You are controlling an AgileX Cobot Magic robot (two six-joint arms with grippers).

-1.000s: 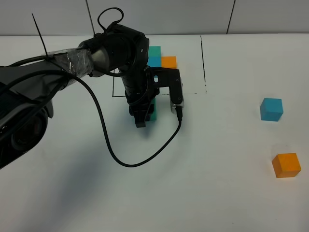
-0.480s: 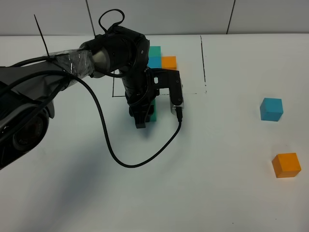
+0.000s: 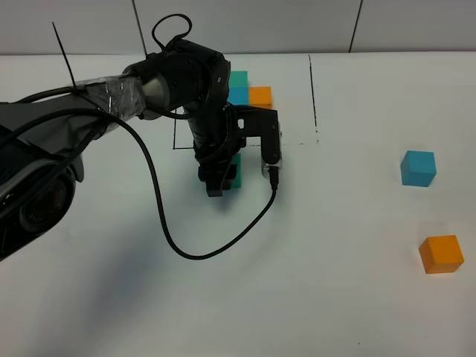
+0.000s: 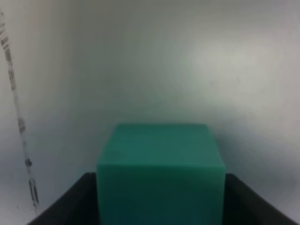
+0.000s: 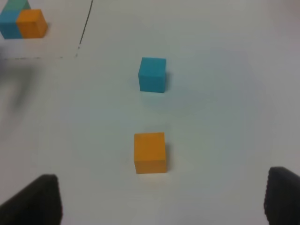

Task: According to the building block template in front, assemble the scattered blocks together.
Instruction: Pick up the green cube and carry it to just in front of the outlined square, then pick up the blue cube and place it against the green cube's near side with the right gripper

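The building block template is an L of teal-green, blue and orange cubes inside a thin black drawn frame at the table's far middle. It also shows in the right wrist view. My left gripper is shut on the scattered teal-green cube just in front of the frame. In the left wrist view that cube fills the gap between the dark fingers. The scattered blue cube and orange cube lie apart at the right. My right gripper is open, short of the orange cube.
The left arm's black cable loops over the table in front of the gripper. The frame's black lines run right of the template, and one shows in the left wrist view. A grey wall backs the table.
My left gripper has stayed in place with the teal-green cube in it. The blue and orange cubes have not moved.
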